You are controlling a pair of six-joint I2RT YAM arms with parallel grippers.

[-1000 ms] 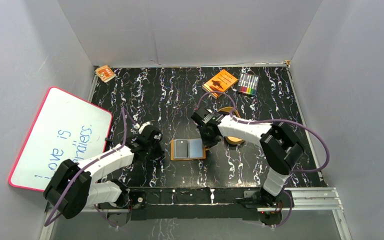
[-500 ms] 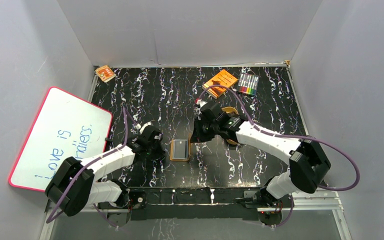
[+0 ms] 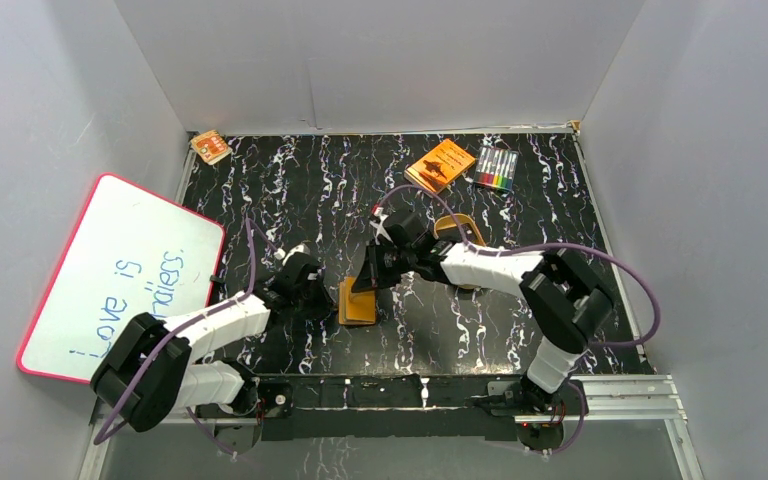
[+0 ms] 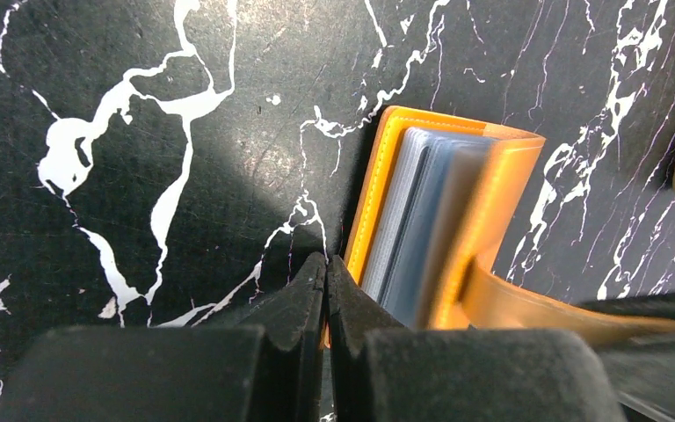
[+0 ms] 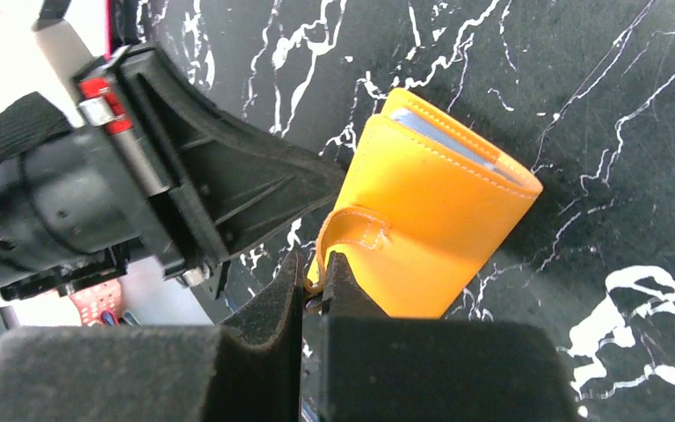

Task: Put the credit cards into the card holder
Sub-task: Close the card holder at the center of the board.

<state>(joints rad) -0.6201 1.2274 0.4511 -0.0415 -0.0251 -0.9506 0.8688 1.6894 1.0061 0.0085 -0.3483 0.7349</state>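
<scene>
Credit cards (image 4: 417,220) in card holder (image 5: 431,229), half-folded. Right gripper (image 5: 315,272) pinched its strap (image 5: 352,230); left gripper (image 4: 325,272) pressed together beside edge. Closure pending.

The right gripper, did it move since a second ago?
Yes. In the top view the right gripper has swung left, farther from the orange book, pulling over the flap of the card holder so it is nearly folded shut.
</scene>
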